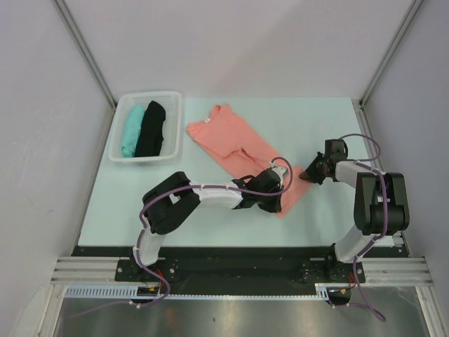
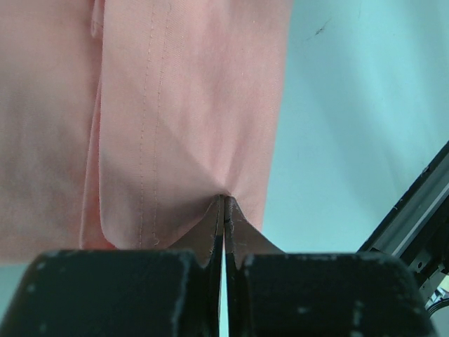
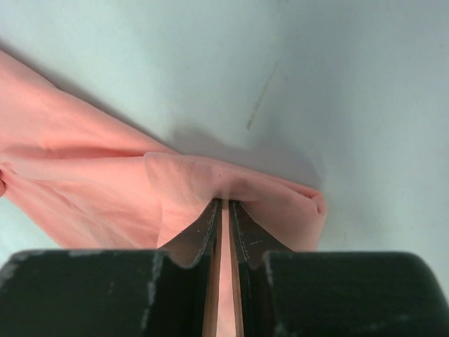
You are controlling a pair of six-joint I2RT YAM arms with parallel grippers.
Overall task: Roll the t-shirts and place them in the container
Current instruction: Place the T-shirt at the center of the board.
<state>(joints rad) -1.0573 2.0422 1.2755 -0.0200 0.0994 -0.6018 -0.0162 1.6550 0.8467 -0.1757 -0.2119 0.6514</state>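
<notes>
The left claw (image 2: 224, 202) and right claw (image 3: 224, 203) are each pressed together, pinching the hem end of the salmon-pink t-shirt (image 1: 228, 140). It lies on the table (image 1: 323, 126); its long axis extends away from both claws, collar farthest.

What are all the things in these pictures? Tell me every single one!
salmon-pink t-shirt: one, salmon-pink, lying folded long across the middle of the table.
teal t-shirt: one, teal, bundled in the basket's left side.
black t-shirt: one, black, in the basket beside the teal one.
basket: one, white, far left of the table.
table: one, pale green, under everything.
left claw: one, black, shut on the pink shirt's near end.
right claw: one, black, shut on that shirt too.
</notes>
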